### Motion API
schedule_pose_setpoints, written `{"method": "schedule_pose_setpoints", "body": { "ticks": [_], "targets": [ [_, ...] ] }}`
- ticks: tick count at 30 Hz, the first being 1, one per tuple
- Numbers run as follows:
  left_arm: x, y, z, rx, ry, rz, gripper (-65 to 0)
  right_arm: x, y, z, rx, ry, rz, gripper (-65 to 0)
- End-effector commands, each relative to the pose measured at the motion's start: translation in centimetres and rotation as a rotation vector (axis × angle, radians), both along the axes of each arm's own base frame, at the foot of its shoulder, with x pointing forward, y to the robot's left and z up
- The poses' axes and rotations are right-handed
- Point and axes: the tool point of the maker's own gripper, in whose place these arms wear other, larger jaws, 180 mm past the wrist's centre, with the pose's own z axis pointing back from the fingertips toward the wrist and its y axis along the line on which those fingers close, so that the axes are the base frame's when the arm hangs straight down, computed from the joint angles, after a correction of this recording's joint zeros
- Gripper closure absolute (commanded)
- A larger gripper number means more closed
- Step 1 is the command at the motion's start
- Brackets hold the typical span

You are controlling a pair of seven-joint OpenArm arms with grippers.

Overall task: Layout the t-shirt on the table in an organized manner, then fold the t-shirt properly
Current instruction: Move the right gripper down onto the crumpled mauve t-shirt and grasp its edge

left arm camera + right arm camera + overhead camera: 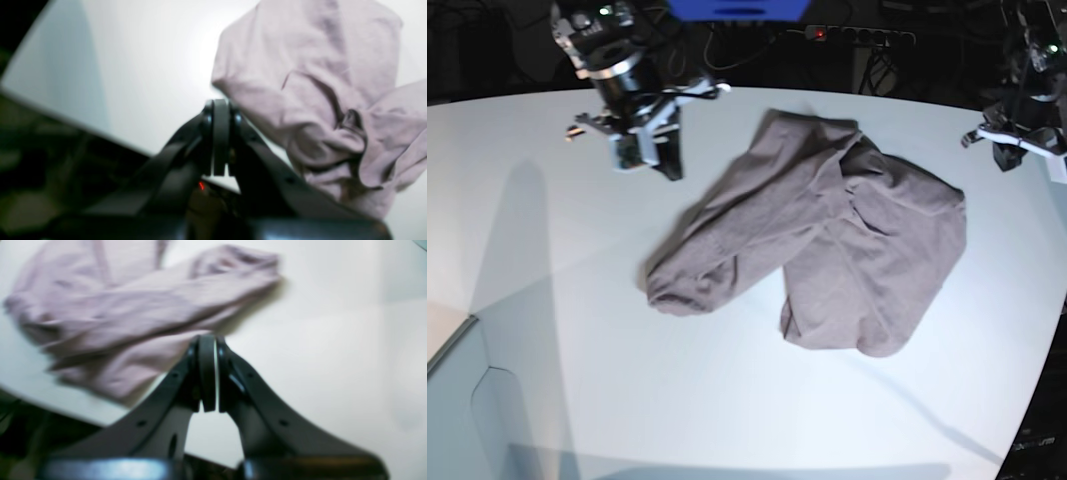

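**Shirt crumpled, both grippers clenched empty**

You see the t-shirt (827, 240) bunched mid-frame on the table (577, 330). Right gripper (649, 152) hangs upper left, left gripper (1012, 150) upper right; both jaws pressed together, clear of cloth.

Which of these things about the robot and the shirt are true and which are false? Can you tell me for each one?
1. The t-shirt lies bunched and wrinkled on the table. True.
2. The left gripper is holding the shirt. False: its jaws are shut on nothing, beside the cloth.
3. The right gripper has its jaws closed. True.
4. The shirt is already folded into a neat square. False: it is a rumpled heap with loose folds.
5. Both arms hang above the table and neither one grips the shirt. True.
6. The shirt has a big picture printed on it. False: what shows of it is plain mauve-grey cloth.
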Motion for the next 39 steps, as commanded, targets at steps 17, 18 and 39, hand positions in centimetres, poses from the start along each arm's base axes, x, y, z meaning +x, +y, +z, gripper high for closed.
{"method": "schedule_pose_setpoints", "body": {
  "ticks": [17, 18, 39],
  "targets": [
    [-3.5, 6.1, 2.5, 0.123, 0.026, 0.025, -35.7, -0.4, 13.9, 1.5, 0.071, -0.019, 0.421, -31.4],
    [-3.5, 6.2, 2.3, 0.117, 0.025, 0.03, -35.8, -0.5, 14.4, 1.1, 0.061, -0.013, 0.44, -31.4],
    [-3.8, 7.2, -0.5, 0.055, 0.057, 0.079, -36.2, 1.7, 17.2, -6.1, -0.099, 0.077, 0.546, -31.6]
  ]
}}
